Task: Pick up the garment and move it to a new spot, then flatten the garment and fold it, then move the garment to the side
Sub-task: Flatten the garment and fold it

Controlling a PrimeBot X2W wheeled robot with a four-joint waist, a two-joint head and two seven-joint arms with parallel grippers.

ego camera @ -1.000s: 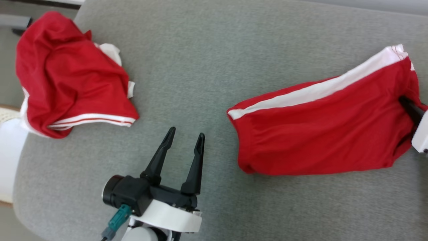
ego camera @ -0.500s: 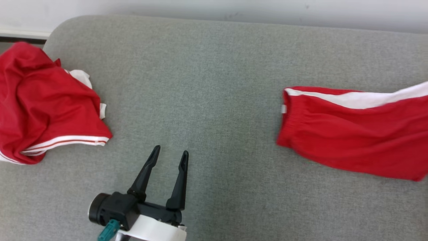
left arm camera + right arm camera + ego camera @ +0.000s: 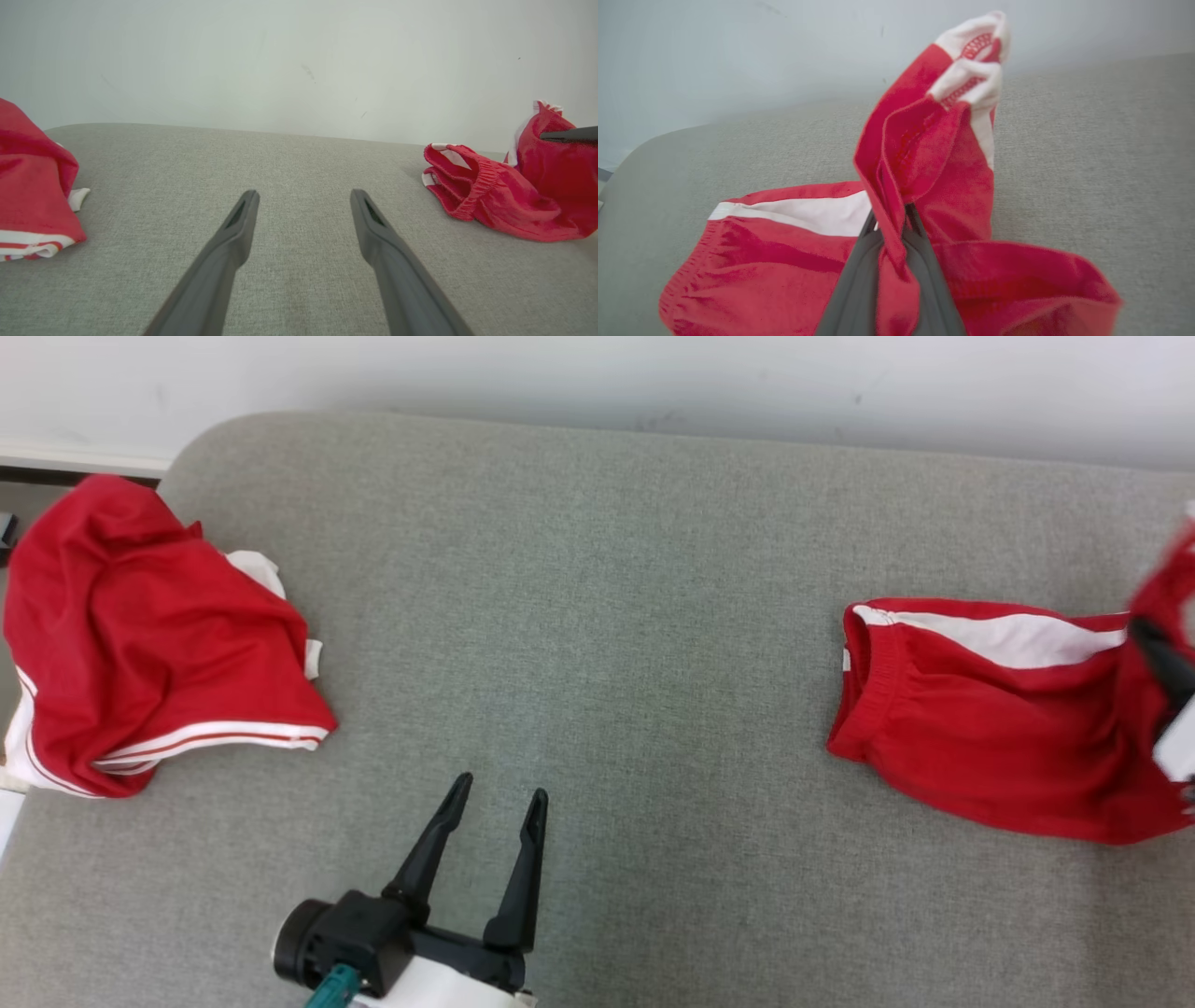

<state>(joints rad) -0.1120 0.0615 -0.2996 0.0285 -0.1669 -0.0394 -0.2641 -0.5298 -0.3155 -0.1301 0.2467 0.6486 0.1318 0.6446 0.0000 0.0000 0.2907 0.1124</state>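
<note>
The garment (image 3: 990,728) is a pair of red shorts with a white side stripe, lying at the right of the grey cushion (image 3: 597,616). My right gripper (image 3: 1153,649) is shut on its right end. The right wrist view shows both dark fingers (image 3: 859,280) pinching a fold of red cloth (image 3: 924,158), which stands up above them, while the rest of the garment (image 3: 775,261) trails on the cushion. My left gripper (image 3: 498,793) is open over bare cushion at the bottom middle, well left of the garment. In the left wrist view the garment (image 3: 495,200) lies right of the open left gripper (image 3: 303,198).
A second crumpled red garment with white trim (image 3: 159,644) sits at the cushion's rounded left end, also at the left in the left wrist view (image 3: 32,186). A pale wall (image 3: 597,383) runs close behind the cushion. Bare cushion stretches between the two garments.
The head camera has shifted. The right gripper has pulled the garment rightward and lifted its held end, so the cloth is more bunched. The left gripper has stayed open.
</note>
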